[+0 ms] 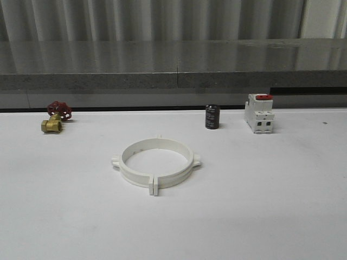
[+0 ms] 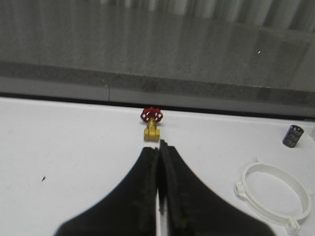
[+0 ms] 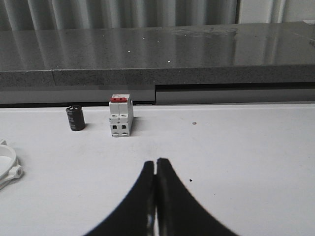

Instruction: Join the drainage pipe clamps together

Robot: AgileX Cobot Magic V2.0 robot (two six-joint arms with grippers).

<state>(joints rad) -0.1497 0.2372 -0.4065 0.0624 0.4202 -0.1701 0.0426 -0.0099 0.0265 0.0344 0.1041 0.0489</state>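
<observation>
White pipe clamps (image 1: pixel 156 162), white table (image 1: pixel 260 206), brass valve (image 1: pixel 52 125) with red handwheel (image 1: pixel 59 110), black cylinder (image 1: pixel 212 117)

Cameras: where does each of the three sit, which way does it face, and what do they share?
Front view: looks forward over the white table at the white plastic ring of clamps; none of the robot's body.
Left wrist view: above the shut left gripper, facing the brass valve with red handwheel.
Right wrist view: above the shut right gripper, facing the white block with red top.
Shared: black cylinder, ring.

Two white plastic half-ring pipe clamps (image 1: pixel 156 164) lie joined as one ring on the white worktop (image 1: pixel 260 195), tabs touching.
</observation>
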